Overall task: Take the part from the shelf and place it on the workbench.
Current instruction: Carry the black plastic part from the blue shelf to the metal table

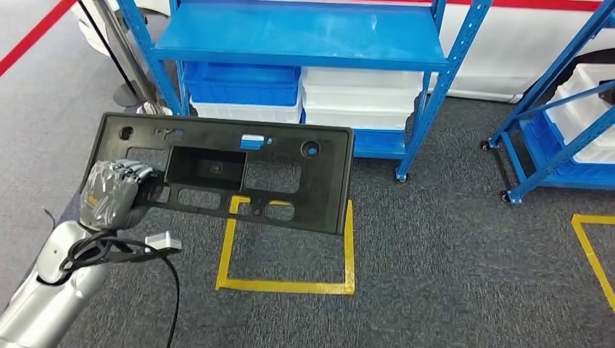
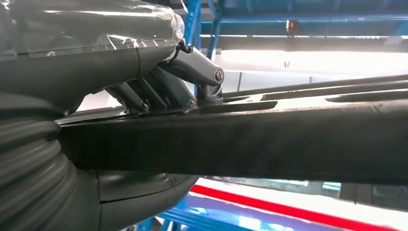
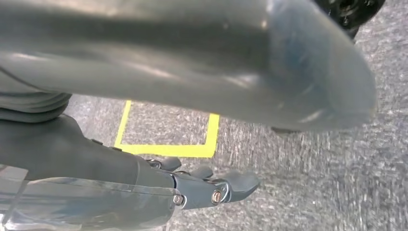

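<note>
I see the part (image 1: 239,170), a flat black plastic panel with cut-outs, held up in the air in front of the blue shelf (image 1: 301,36), over the grey carpet (image 1: 450,246) and the yellow taped square (image 1: 286,250). My left hand (image 1: 112,194) grips it at its left end, fingers (image 2: 159,89) curled over the edge. My right hand (image 3: 192,187) hangs above the carpet holding nothing, fingers loosely apart. White and blue bins (image 1: 304,94) sit on the shelf's lower level.
</note>
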